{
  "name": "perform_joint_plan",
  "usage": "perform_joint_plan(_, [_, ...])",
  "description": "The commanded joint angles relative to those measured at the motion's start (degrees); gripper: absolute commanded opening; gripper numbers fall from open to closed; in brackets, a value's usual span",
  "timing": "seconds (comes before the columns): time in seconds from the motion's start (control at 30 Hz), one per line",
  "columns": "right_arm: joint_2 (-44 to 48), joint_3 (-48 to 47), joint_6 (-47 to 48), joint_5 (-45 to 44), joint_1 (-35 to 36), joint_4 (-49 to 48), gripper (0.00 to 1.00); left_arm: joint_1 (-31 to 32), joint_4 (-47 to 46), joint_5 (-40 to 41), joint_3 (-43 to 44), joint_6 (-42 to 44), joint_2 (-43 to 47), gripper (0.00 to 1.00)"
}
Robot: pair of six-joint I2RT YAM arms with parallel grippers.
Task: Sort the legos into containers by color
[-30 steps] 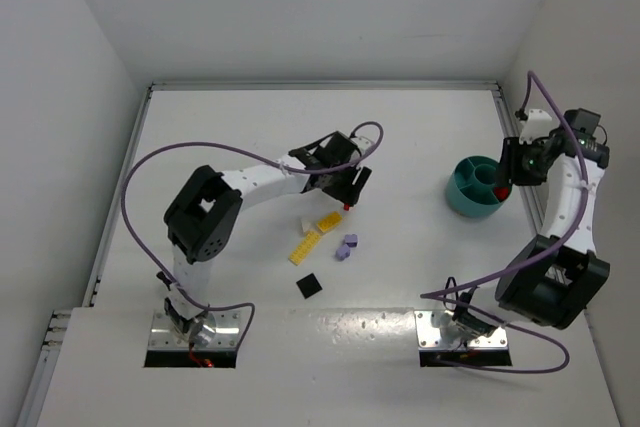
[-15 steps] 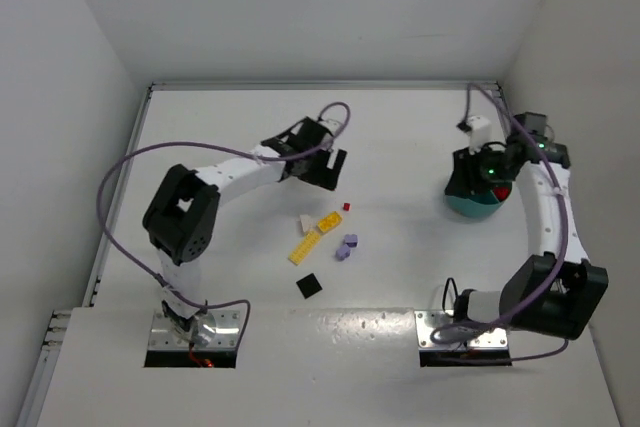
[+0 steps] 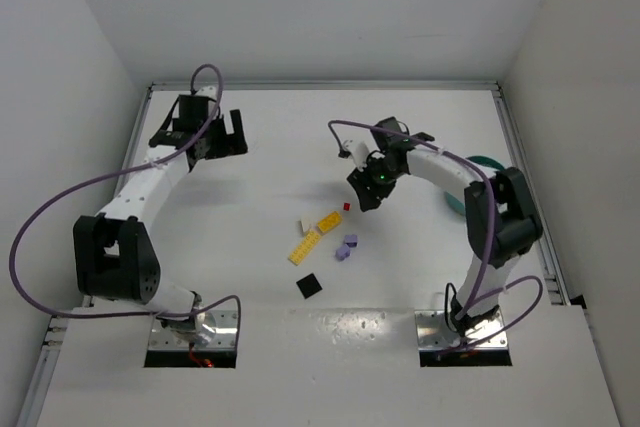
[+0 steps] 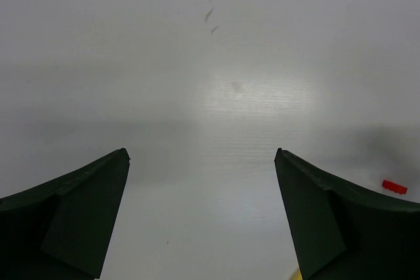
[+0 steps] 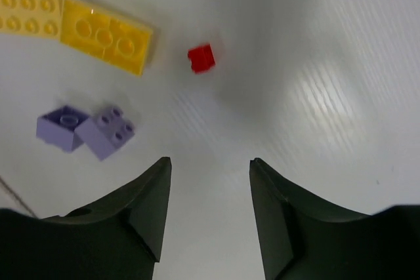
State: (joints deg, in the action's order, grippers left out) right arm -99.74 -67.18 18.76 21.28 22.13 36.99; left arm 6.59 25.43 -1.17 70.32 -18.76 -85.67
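Bricks (image 3: pixel 310 242) lie loose in a small cluster on the table (image 3: pixel 250 197), none of them in the dish. A tiny red brick (image 3: pixel 347 206) sits at the far edge of the cluster, apart from the others. Just nearer is a yellow brick (image 3: pixel 329 219), with a yellow plate (image 3: pixel 302 250) running end to end from it toward the left arm's side. A white brick (image 3: pixel 303 224) lies beside where those two meet. Two purple bricks (image 3: pixel 347 246) touch each other on the right side of the cluster. A black square (image 3: pixel 310 286) lies alone, nearest the arm bases.

The teal dish (image 3: pixel 455 203) stands well to the right of the bricks. The right arm (image 3: pixel 470 182) crosses over most of it, so what its compartments hold cannot be told.

The right gripper (image 3: pixel 365 192) hangs over the table just to the right of the red brick. Its jaws are partly apart with nothing between them. In its wrist view the gripper (image 5: pixel 207 181) looks down on bare table, with the red brick (image 5: pixel 201 58) ahead and the purple bricks (image 5: pixel 85 129) off to one side.

The left gripper (image 3: pixel 225 133) is far from the bricks, near the table's far left corner. Its jaws stand wide and hold nothing, with only bare table between the fingers (image 4: pixel 72 214).
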Motion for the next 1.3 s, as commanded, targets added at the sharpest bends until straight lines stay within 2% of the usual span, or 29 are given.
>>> perform_joint_plan(0.0, [-4.40, -5.06, -1.98, -2.73, 3.35, -5.17, 0.54, -2.98, 0.94, -2.17, -5.19, -1.01, 4.01, 1.00])
perform_joint_plan(0.17, [-9.23, -8.66, -1.98, -5.63, 6.08, -6.32, 0.56, -6.23, 0.94, -3.58, -6.87, -0.40, 6.04, 1.00])
perform_joint_plan(0.3, [-11.17, -9.29, -0.93, -5.63, 7.31, -6.32, 0.56, -6.24, 0.94, -4.90, -6.87, -0.92, 6.04, 1.00])
perform_joint_plan(0.63, [-13.63, -8.76, -0.40, -7.39, 9.51, -8.34, 0.47, -6.77, 0.41, -5.42, -6.34, -0.92, 5.51, 1.00])
perform_joint_plan(0.73, [-13.63, -8.15, -0.40, -7.39, 10.04, -9.65, 0.43, -6.77, 0.41, -5.95, -6.34, -0.92, 4.98, 1.00])
perform_joint_plan(0.83, [-14.16, -8.14, -0.40, -7.91, 10.57, -10.27, 0.30, -6.77, 0.41, -5.95, -6.34, -0.92, 4.46, 1.00])
perform_joint_plan(1.03, [-11.97, -7.00, -0.92, -8.45, 10.57, -10.02, 0.13, -6.16, 0.41, -6.65, -6.34, -0.13, 4.46, 1.00])
perform_joint_plan(1.17, [-4.16, -6.22, -0.92, -10.98, 6.80, -4.75, 0.06, -2.38, 0.41, -5.43, -5.81, 3.55, 4.98, 1.00])
perform_joint_plan(1.2, [0.38, -5.08, -0.92, -11.95, 5.74, -3.69, 0.05, -1.59, 0.41, -4.90, -5.81, 4.08, 4.98, 1.00])
perform_joint_plan(1.27, [4.54, -4.55, -0.14, -12.49, 1.28, 0.69, 0.05, 0.87, 0.41, -4.02, -5.81, 5.40, 4.98, 1.00])
